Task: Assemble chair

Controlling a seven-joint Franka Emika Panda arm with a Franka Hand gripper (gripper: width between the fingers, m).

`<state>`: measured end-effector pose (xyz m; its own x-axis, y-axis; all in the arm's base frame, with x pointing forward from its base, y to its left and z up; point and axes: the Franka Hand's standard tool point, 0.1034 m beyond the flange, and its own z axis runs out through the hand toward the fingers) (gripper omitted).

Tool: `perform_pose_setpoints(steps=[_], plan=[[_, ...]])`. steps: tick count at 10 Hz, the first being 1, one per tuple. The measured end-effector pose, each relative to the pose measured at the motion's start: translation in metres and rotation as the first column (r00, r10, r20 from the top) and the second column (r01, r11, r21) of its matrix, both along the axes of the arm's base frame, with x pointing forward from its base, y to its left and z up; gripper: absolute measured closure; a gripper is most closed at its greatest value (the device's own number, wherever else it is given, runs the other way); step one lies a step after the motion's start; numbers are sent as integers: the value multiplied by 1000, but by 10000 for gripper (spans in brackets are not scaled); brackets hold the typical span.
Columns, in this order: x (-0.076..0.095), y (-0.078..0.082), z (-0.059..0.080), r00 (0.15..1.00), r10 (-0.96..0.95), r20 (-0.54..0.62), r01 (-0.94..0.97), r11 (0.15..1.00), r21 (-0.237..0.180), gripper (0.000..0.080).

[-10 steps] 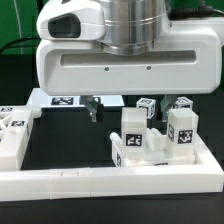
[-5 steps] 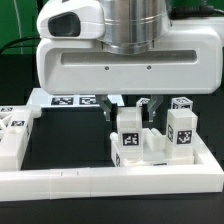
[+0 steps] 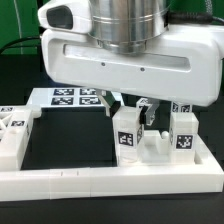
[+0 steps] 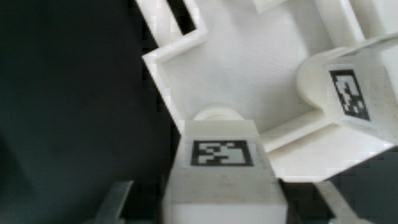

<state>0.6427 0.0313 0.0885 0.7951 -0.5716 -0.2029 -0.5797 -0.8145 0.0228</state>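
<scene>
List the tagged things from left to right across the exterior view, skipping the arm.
chair part at the left edge → marker board → first upright block → second upright block

**Exterior view**
- Large white robot arm shell (image 3: pixel 120 62), twelve o'clock: moulded plastic, satin, smooth, with soft shading.
- Grey cylindrical collar (image 3: pixel 125 14) above the shell: looks like metal, with a satin sheen.
- White blocky plastic chair parts (image 3: pixel 160 152), four o'clock: smooth faces, matt to faintly satin, with softly rounded edges.
- Black-and-white square tags (image 3: pixel 127 140) on the parts: flat printed labels, matt; paper or film cannot be told.
- Thin flat white marker board (image 3: pixel 40 98), ten o'clock: matt.
- Long white L-shaped border rail (image 3: pixel 100 182), six o'clock: plastic, matt, with faint seams.
- Black table surface (image 3: pixel 65 140), eight o'clock: matt, without glare; material cannot be told.

**Wrist view**
- Chair parts (image 4: pixel 249 60): even surface, no gloss.
</scene>
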Motion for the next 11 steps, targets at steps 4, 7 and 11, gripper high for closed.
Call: perform_pose_setpoints(steps=[4,7,11], plan=[[1,6,0,906,-422,-20,420,904,-77,504],[4,7,-1,783,-621,-18,616,780,-104,504],[4,9,-1,643,-765,-11,757,638,-142,504]])
